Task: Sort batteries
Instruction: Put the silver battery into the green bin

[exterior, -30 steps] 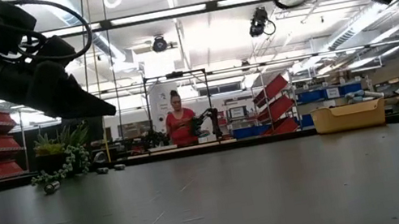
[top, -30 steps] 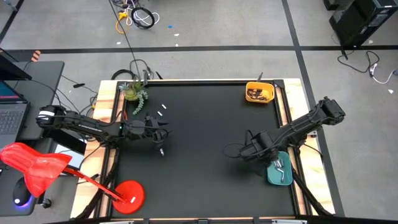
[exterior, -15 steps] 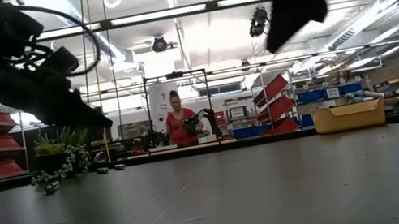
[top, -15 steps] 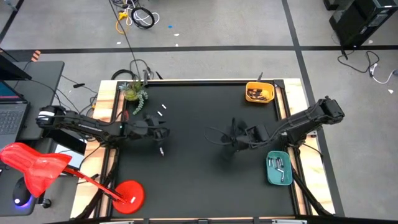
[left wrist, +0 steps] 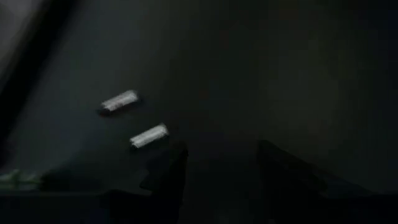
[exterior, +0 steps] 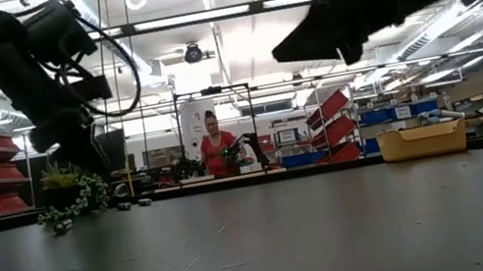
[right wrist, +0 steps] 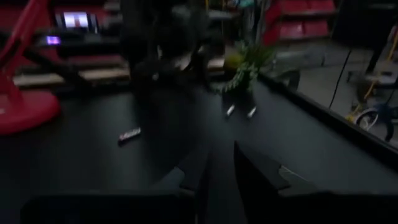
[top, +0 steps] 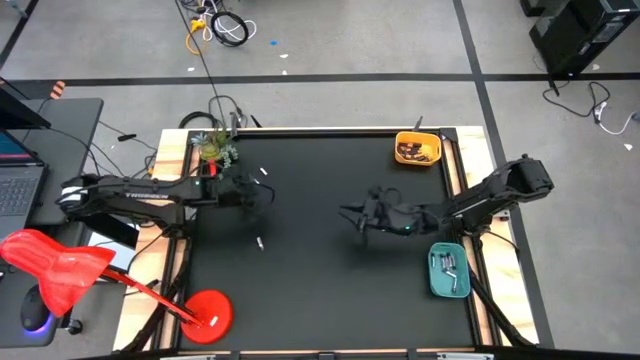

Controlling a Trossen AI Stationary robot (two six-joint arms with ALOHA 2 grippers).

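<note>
On the black table [top: 320,290], three loose batteries are countable from above: two silvery ones [top: 262,174] lie side by side near the far left, just beside the small potted plant [top: 214,148], and a third battery [top: 260,242] lies alone nearer the front, well apart from the pair. Two trays stand on the right side: one yellow tray [top: 417,149] at the far corner holding dark items too small to count, and one teal tray [top: 449,270] near the front edge holding several silvery batteries, number unclear. The left gripper [top: 262,196] hovers above the mat just short of the pair, fingers [left wrist: 166,167] spread apart, nothing between them. The right gripper [top: 350,213] hangs over the table's middle, fingers [right wrist: 254,167] drawn narrow with a slim gap, empty. One red lamp [top: 60,270] stands on the table's front left corner. One person [exterior: 217,150] stands in the room behind.
</note>
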